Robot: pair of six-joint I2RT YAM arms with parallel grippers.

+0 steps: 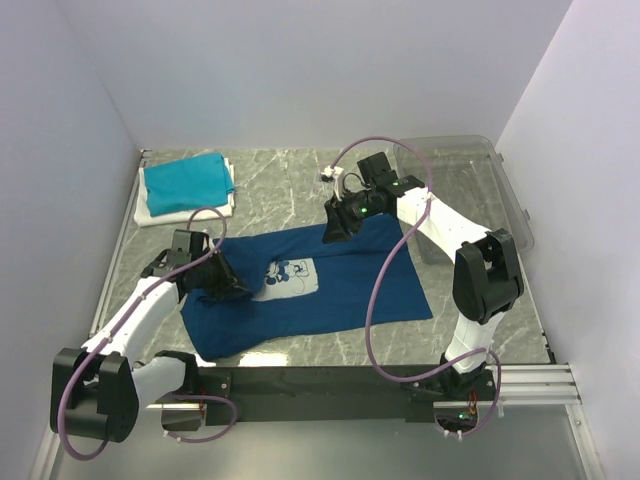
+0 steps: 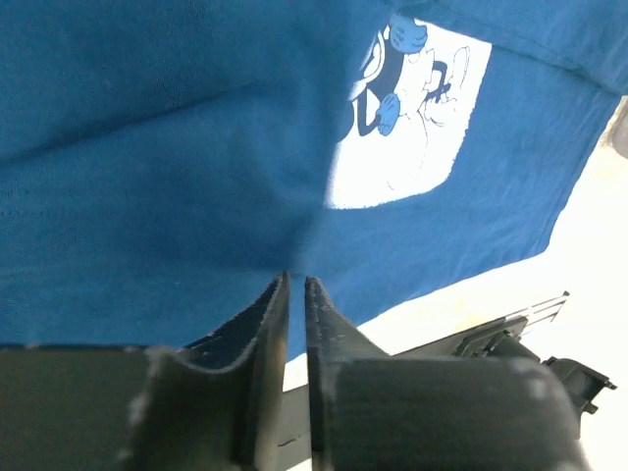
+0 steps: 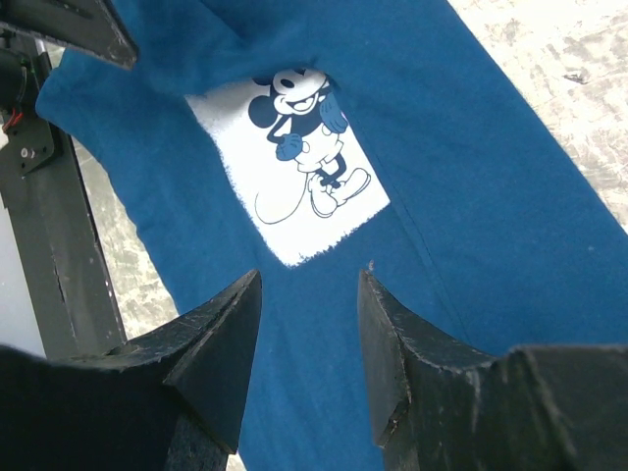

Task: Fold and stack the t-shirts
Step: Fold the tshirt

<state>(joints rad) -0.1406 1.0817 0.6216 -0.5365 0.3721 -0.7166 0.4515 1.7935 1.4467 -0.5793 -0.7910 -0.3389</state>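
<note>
The navy blue t-shirt (image 1: 340,290) lies spread out in the middle of the table, its pale mouse print (image 1: 288,277) facing up. My left gripper (image 1: 228,283) is at the shirt's left side, jaws closed on a raised fold of the navy cloth (image 2: 147,147); the left wrist view shows its tips (image 2: 296,280) pinching the cloth. My right gripper (image 1: 338,226) is open and empty over the shirt's far edge. The right wrist view shows its tips (image 3: 309,280) above the cloth (image 3: 461,177), just short of the print (image 3: 294,167). A folded teal tee (image 1: 183,182) lies on a folded white one (image 1: 150,212) at the back left.
A clear plastic bin (image 1: 470,190) stands at the back right, beside the right arm. A black rail (image 1: 330,380) runs along the near table edge in front of the shirt. White walls close in the left, back and right sides.
</note>
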